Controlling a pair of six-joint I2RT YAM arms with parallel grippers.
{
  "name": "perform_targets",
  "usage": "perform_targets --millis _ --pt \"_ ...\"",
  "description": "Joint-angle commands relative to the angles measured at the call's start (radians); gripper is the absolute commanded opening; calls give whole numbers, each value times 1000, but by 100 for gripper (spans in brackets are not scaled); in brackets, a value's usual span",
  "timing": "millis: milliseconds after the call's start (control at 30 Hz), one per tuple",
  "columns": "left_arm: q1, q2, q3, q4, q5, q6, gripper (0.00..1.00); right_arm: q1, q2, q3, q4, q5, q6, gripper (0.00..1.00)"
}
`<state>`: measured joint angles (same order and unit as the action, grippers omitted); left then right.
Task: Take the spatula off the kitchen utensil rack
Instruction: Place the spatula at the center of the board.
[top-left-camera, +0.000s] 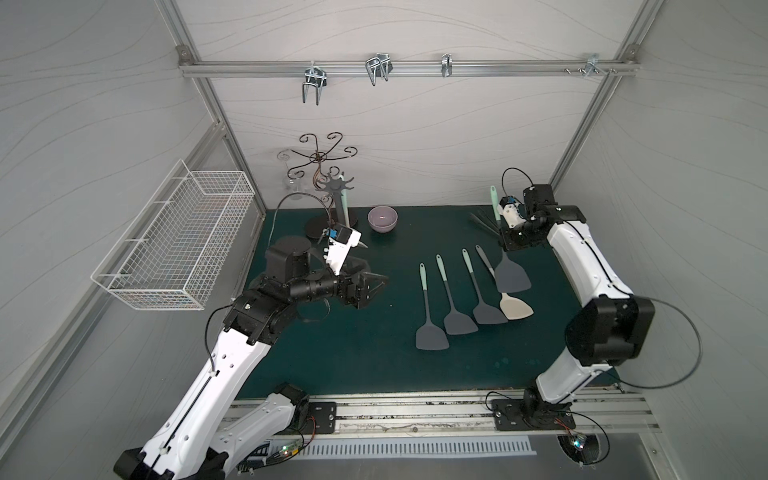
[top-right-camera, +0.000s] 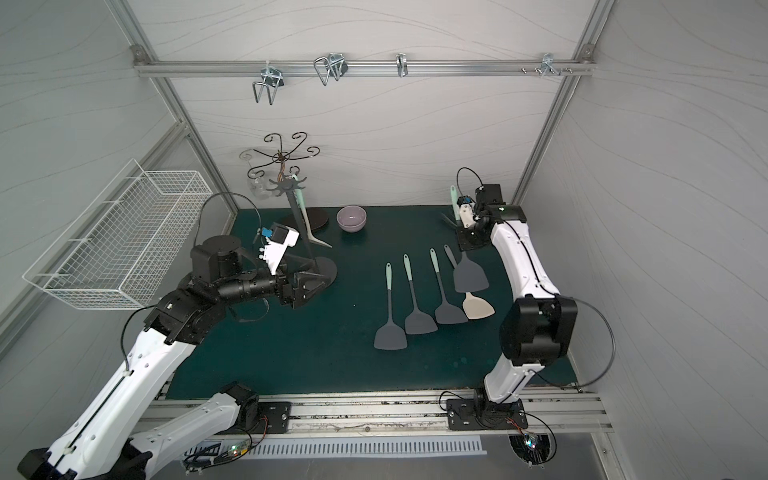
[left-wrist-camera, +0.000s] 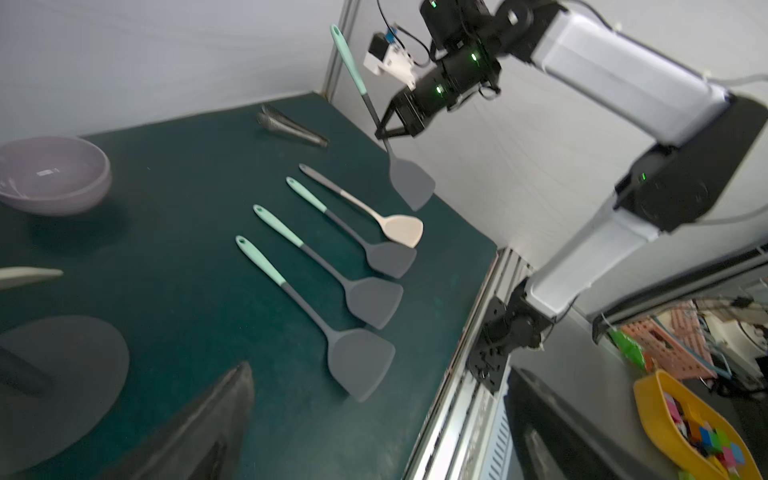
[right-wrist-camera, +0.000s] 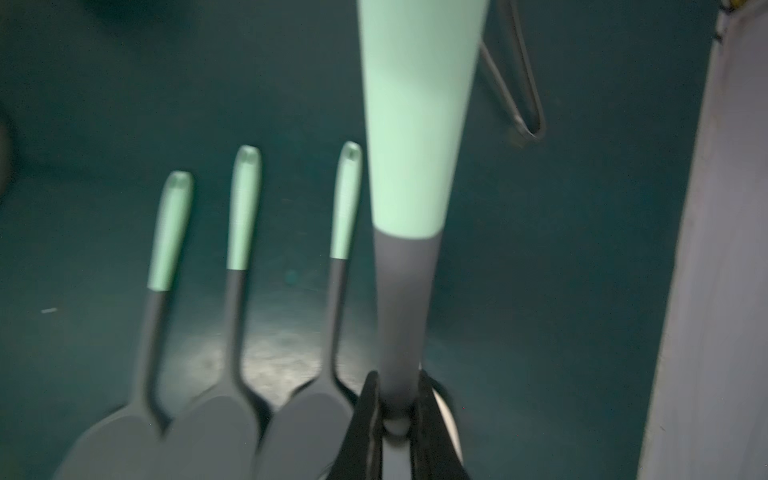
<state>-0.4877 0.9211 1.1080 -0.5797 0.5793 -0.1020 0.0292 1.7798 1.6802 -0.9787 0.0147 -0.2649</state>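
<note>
At 9 o'clock my left tool (top-left-camera: 376, 289) hovers with its jaws spread wide and nothing between them. It is near the flat round base of the dark grey kitchen utensil rack (top-right-camera: 291, 187), thin-poled and peg-topped, which stands at 10 o'clock on the green bench (top-left-camera: 374, 365). A mint-handled utensil with a cream blade (top-right-camera: 301, 195) hangs from its hub. At 11 o'clock sits a lilac round bowl (top-left-camera: 382, 219). Right of centre lie three mint-handled grey spatulas (top-left-camera: 460, 322) and a grey-handled cream one (top-left-camera: 516, 308), side by side. At 1 o'clock my right tool (left-wrist-camera: 380, 134) is clamped tight on the grey shaft of the mint-handled, grey-bladed spatula (left-wrist-camera: 411, 183). It holds it clear of the bench, well apart from the rack.
</note>
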Motion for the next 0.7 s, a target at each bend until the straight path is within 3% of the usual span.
perform_targets --millis 0,167,367,667 --pt "-64 -19 -40 27 -71 64 99 1 67 39 -89 203 -119 0" --pt "-184 -9 -59 1 -144 117 99 -34 180 14 -51 250 -161 0" --pt "-287 0 -97 -16 -221 159 99 -79 267 112 -79 250 -184 0" --pt "-325 51 -103 -16 -255 165 99 -134 313 82 -71 189 -178 0"
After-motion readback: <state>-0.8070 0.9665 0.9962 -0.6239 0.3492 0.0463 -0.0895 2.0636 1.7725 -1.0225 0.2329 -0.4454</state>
